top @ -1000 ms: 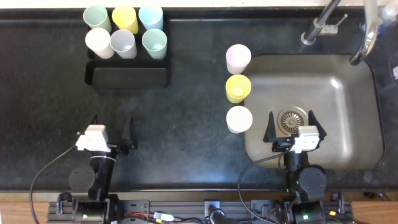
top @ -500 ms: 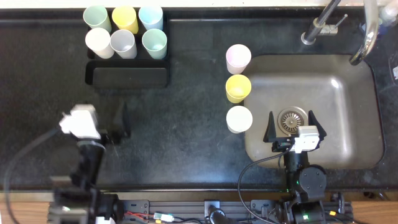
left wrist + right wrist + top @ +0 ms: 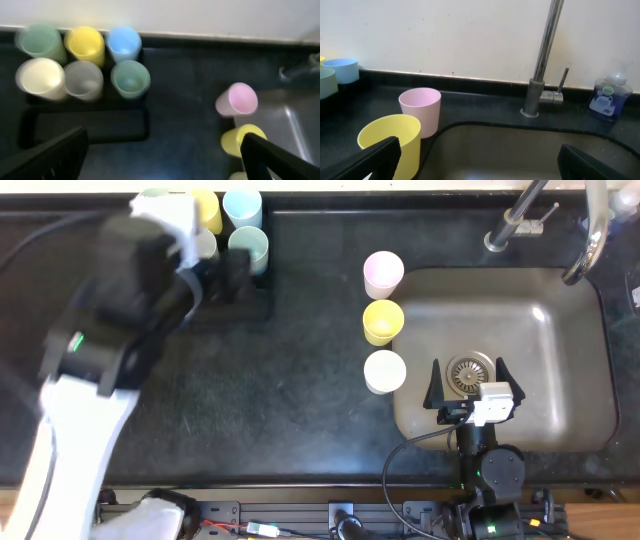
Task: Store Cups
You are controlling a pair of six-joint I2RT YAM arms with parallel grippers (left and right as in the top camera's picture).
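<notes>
Three loose cups stand in a line on the counter by the sink's left rim: a pink cup [image 3: 383,273] [image 3: 236,100] [image 3: 420,117], a yellow cup [image 3: 383,321] [image 3: 242,140] [image 3: 390,145] and a white cup [image 3: 385,371]. A black tray [image 3: 85,127] at the back left holds several cups, among them a teal one [image 3: 130,78] and a blue one [image 3: 123,43]; its front row is bare. My left gripper [image 3: 215,280] [image 3: 162,165] hangs high over the tray, open and holding nothing. My right gripper [image 3: 470,385] [image 3: 485,170] sits open at the sink's front left, holding nothing.
The steel sink [image 3: 560,340] fills the right side, with a drain [image 3: 468,372] beside my right gripper. A faucet [image 3: 545,65] and a blue soap bottle [image 3: 610,97] stand behind the sink. Dark counter [image 3: 290,400] lies open between the tray and the loose cups.
My left arm has risen from its rest near the front edge and swung up and back over the tray, now hiding part of it from above. The right arm has not moved.
</notes>
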